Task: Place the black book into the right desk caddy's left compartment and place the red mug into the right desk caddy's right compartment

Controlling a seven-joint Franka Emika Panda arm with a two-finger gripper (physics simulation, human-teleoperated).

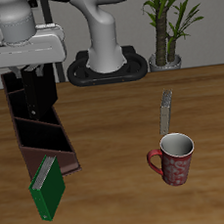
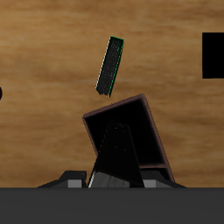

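My gripper (image 1: 40, 100) is shut on the black book (image 1: 40, 91) and holds it upright, low over the right desk caddy (image 1: 68, 160), a long dark brown tray with dividers. In the wrist view the book (image 2: 118, 149) is a black wedge between my fingers, with the caddy's rim (image 2: 118, 107) just beyond it. I cannot tell which section the book is over. The red mug (image 1: 175, 159) stands upright on the table, far from the caddy, with its handle towards the caddy.
A green book (image 1: 49, 186) stands just clear of the caddy's front end; it also shows in the wrist view (image 2: 109, 66). A thin grey upright object (image 1: 166, 112) stands behind the mug. A potted plant (image 1: 165, 24) and the robot base (image 1: 108, 55) are at the back.
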